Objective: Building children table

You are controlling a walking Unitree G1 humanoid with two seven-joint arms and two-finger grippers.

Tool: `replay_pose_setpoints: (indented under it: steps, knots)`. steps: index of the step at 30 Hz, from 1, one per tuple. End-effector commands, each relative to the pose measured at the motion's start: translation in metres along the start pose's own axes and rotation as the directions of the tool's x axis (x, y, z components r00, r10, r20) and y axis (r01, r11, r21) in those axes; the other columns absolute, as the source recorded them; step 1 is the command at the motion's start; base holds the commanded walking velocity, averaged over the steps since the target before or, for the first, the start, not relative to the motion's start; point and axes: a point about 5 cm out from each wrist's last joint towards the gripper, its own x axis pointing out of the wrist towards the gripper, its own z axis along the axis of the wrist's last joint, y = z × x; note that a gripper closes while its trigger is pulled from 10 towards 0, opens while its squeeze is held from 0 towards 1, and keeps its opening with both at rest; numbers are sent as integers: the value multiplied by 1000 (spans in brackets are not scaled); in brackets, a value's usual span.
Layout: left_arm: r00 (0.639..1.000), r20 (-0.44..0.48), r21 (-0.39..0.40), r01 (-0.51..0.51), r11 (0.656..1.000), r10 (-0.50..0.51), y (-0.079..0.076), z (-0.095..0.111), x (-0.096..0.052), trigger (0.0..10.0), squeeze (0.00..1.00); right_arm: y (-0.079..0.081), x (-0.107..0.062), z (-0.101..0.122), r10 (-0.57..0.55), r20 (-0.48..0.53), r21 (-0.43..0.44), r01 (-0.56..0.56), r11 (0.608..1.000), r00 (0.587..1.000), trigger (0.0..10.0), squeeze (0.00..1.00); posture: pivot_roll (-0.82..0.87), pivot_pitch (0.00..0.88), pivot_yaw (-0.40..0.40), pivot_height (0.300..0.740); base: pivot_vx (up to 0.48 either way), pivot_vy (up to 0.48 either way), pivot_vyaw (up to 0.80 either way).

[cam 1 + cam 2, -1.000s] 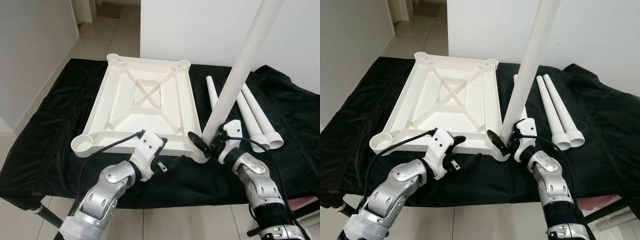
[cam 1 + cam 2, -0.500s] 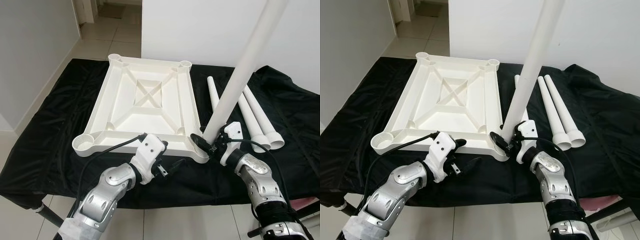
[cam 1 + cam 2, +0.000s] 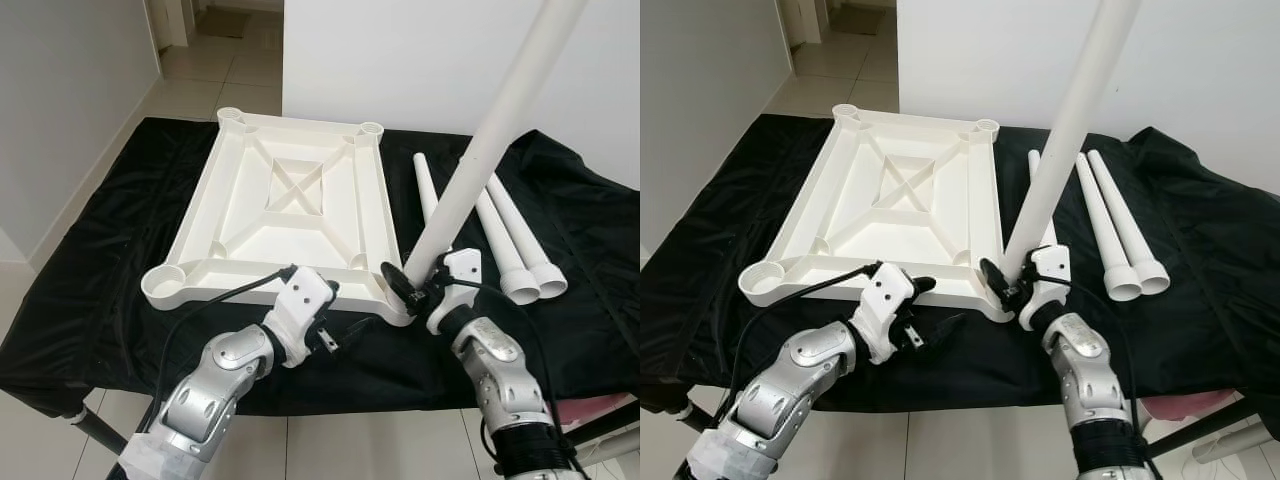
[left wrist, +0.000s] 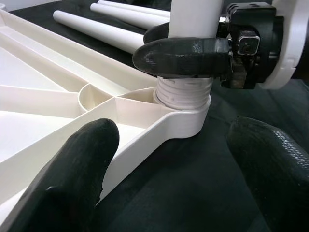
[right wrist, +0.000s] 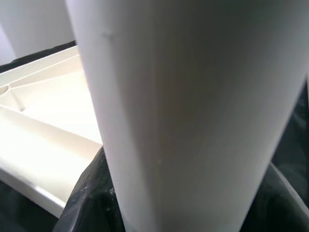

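A white table top (image 3: 290,200) lies upside down on a black cloth. My right gripper (image 3: 412,285) is shut on a long white leg (image 3: 480,150) just above its threaded foot (image 4: 183,92). That foot sits in the near right corner socket (image 4: 186,121), and the leg leans up and to the right. My left gripper (image 3: 937,305) is open at the near edge of the top, left of that corner. One of its fingers (image 4: 82,159) is over the frame and the other over the cloth. Three spare legs (image 3: 510,230) lie on the cloth to the right.
The other corner sockets, near left (image 3: 165,285) and far (image 3: 230,115) (image 3: 370,128), stand open. The black cloth (image 3: 100,250) covers a low table whose front edge runs just under my arms. A white wall (image 3: 400,50) rises behind, with tiled floor at the far left.
The leg's top leans a little further to the right, and my right forearm has shifted left beneath it. The left gripper has barely moved.
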Motion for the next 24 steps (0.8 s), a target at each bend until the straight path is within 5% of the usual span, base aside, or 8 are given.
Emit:
replay_pose_setpoints:
  steps: [1, 6, 8, 14, 24]
  knots:
    - [1000, -11, -3, 21, 1000, -21, -3, -4, 0, 10000, 0, -1, -2, -3, -67, -5, 59, 68, 996, 998, 10000, 0, 16, 0, -63, 740, 0, 0, 0]
    - [1000, -16, -2, 12, 1000, -12, -2, -4, -2, 10000, 0, 17, -3, 0, -300, 26, 127, 295, 947, 953, 10000, 0, 28, 0, -73, 740, 0, 0, 0]
    - [1000, -16, -2, 12, 1000, -12, -2, -4, -2, 10000, 0, 17, -3, 0, -300, 26, 127, 295, 947, 953, 10000, 0, 28, 0, -73, 740, 0, 0, 0]
    - [1000, -21, -9, 6, 1000, -6, -3, -7, -5, 10000, 0, 18, -14, -2, -521, 4, 136, 516, 846, 854, 10000, 0, 29, 0, -79, 740, 0, 0, 0]
    - [999, -24, -9, 22, 1000, -22, -6, -8, -2, 10000, 0, 13, -18, 1, -570, 15, 99, 566, 819, 822, 10000, 0, 17, 0, -67, 740, 0, 0, 0]
